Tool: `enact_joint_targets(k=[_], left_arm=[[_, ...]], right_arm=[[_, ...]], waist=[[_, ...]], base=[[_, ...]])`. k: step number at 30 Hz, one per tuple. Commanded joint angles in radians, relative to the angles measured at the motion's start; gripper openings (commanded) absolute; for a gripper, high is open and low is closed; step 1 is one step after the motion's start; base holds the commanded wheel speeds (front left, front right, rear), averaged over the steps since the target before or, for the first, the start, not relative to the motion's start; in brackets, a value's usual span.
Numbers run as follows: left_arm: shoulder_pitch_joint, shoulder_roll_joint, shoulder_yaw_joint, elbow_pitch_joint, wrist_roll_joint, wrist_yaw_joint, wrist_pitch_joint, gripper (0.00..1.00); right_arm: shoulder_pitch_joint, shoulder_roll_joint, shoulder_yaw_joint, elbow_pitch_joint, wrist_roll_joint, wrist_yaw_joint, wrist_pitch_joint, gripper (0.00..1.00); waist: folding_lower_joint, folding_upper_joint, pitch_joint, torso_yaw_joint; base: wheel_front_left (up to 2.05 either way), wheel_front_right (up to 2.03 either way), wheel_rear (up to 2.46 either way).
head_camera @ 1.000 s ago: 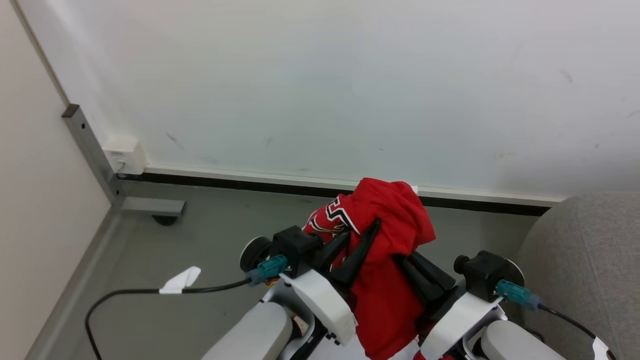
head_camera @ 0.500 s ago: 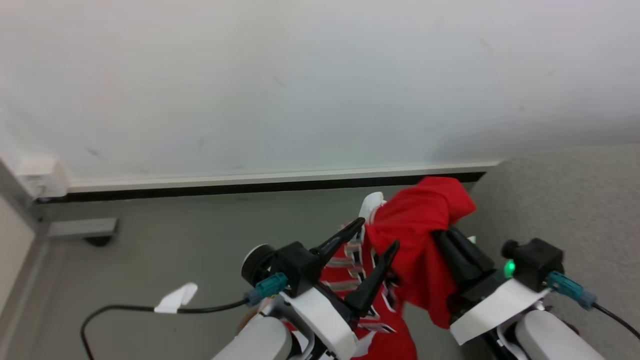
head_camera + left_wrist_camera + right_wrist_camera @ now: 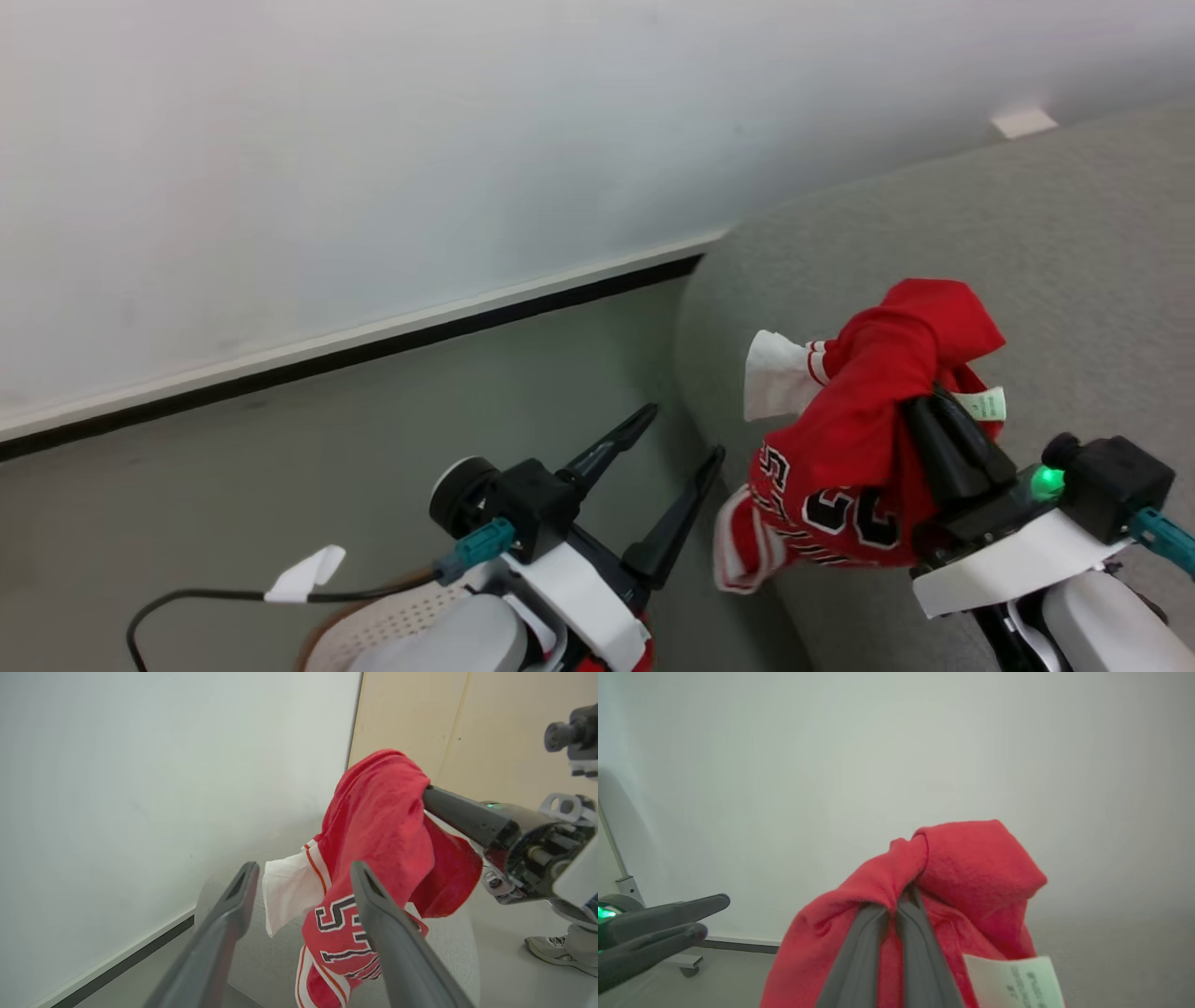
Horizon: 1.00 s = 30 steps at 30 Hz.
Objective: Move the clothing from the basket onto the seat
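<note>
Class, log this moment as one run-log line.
right gripper: shut on clothing | left gripper: open | clothing: hanging at seat edge

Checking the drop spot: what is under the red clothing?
The seat shows below the clothing, which hangs from the shut right gripper. The patch directly beneath is covered, so contact cannot be told.

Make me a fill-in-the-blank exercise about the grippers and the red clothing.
1. The clothing hangs pinched in the jaws of the ____ gripper.
2. The left gripper has its jaws ____, holding nothing.
3. A ____ light glows at the base of the right gripper.
Missing words: right; open; green.
</note>
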Motion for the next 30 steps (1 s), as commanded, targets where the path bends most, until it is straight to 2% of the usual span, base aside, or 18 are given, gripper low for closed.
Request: enact_joint_targets(k=[1,10,18,23,30], left_arm=[[0.015,0.009,0.009,0.013,0.014,0.0,-0.006,1.0],[0.027,0.001,0.023,0.038,0.026,-0.013,-0.009,1.0],[0.035,-0.01,0.045,0.041,0.051,-0.023,-0.009,1.0],[0.012,-0.008,0.058,0.043,0.072,-0.028,-0.009,1.0],[-0.033,0.001,0.044,0.052,0.095,-0.039,-0.009,1.0]], right_arm=[[0.028,-0.011,-0.026,-0.027,-0.005,-0.002,0.0,0.0],[0.102,-0.002,-0.079,-0.08,-0.009,-0.002,0.0,0.0],[0.107,0.0,-0.094,-0.093,-0.012,-0.002,0.0,0.0],[0.026,0.0,-0.109,-0.114,0.05,-0.002,0.0,0.0],[-0.195,-0.074,-0.132,-0.028,0.126,-0.002,0.0,0.0]], waist=[[-0.0001,-0.0001,0.027,-0.087],[-0.0001,-0.0001,0.024,-0.149],[-0.0001,-0.0001,0.025,-0.157],[-0.0001,-0.0001,0.06,-0.148],[-0.0001,-0.0001,0.147,-0.099]], base=[[0.0,0.0,0.0],[0.0,0.0,0.0],[0.0,0.0,0.0],[0.0,0.0,0.0],[0.0,0.0,0.0]])
